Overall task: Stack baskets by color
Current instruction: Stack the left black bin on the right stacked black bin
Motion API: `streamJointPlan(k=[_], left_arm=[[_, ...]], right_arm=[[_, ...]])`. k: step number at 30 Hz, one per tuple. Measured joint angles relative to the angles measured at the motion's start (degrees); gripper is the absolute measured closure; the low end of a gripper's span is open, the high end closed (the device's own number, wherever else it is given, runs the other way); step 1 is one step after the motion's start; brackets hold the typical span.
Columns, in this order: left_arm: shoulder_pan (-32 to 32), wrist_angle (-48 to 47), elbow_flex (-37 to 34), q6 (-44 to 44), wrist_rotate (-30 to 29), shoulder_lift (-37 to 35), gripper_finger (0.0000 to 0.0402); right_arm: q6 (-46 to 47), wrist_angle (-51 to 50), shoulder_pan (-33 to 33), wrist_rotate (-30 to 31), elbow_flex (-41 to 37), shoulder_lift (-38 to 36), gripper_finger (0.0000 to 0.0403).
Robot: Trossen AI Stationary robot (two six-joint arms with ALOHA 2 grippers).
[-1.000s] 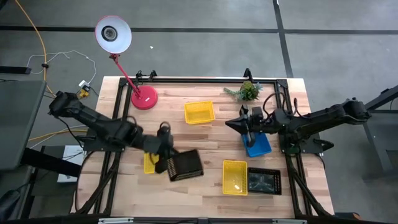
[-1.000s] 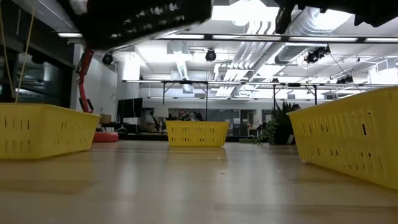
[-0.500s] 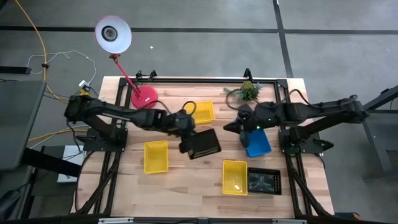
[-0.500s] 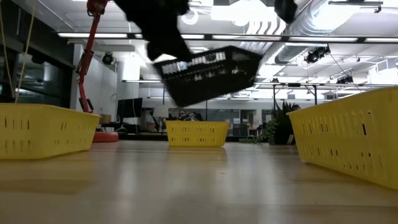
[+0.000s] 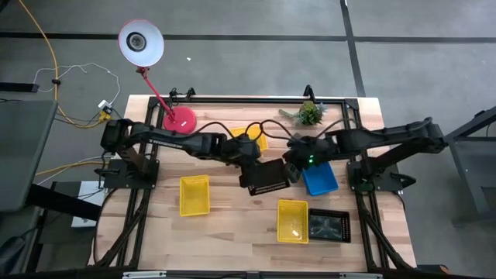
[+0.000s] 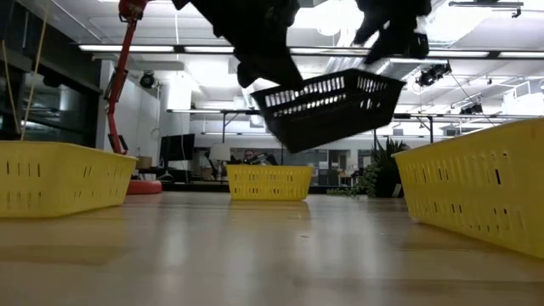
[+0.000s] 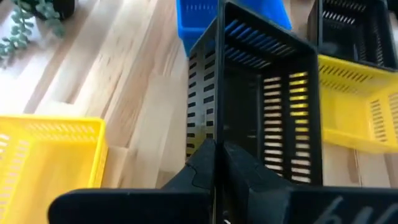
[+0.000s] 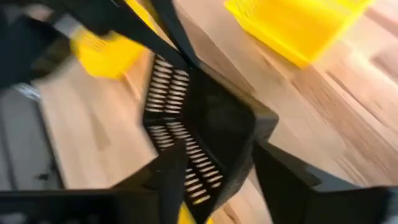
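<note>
A black basket hangs above the middle of the table, with my left gripper shut on its left end. My right gripper stands open at the basket's right end; in the right wrist view its fingers straddle a corner of the basket. A blue basket rests on the table just right of it. Yellow baskets sit on the table at the near left, near middle and far middle. Another black basket lies beside the near yellow one. My left gripper pinches the rim of the black basket's long side wall between its two fingers, slanting down from the table's left. The basket is lifted clear of the table and tilted, its right end higher. My right gripper: whether its fingers touch the basket's corner I cannot tell.
A red-based desk lamp stands at the far left and a small green plant at the far edge. Bare wood lies between the near left yellow basket and the near middle one.
My left gripper has carried the black basket from the table's near left toward the middle and right, keeping it clear of the table. My right gripper has tipped downward and come to the basket's right end.
</note>
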Motion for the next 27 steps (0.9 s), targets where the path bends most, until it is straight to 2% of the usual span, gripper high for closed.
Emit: streamJointPlan(k=[5,12,14,16,21,22,25,27], left_arm=[[0.7,0.09,0.14,-0.1,-0.48,-0.02,0.0401],[0.66,0.09,0.14,-0.87,0.61,-0.02,0.0401],[0.55,0.32,0.14,-0.91,0.61,-0.03,0.0401],[0.32,0.63,0.14,-1.04,0.64,-0.04,0.0401],[0.12,2.46,0.14,-2.53,1.16,-0.1,0.0376],[0.05,3.22,0.14,-2.7,1.55,-0.11,0.0366],[0.16,4.68,0.19,-3.98,3.24,-0.54,0.0325],[0.21,6.19,0.19,-4.08,3.46,-1.33,0.0294]], right_arm=[[0.31,-1.26,0.02,-0.45,0.0,4.94,0.0184],[2.85,-1.06,0.02,0.92,-0.02,10.6,0.0181],[3.21,-1.07,0.02,2.82,-0.04,11.4,0.0198],[3.17,-1.25,0.02,4.52,-0.11,11.31,0.0232],[2.73,-2.82,-0.09,6.31,-0.11,9.99,0.0375],[2.38,-3.31,-0.11,6.43,-0.11,9.6,0.0388],[2.63,-5.95,-0.75,5.78,-0.11,8.19,0.0382],[2.53,-9.02,-1.4,5.5,-0.11,6.72,0.0394]])
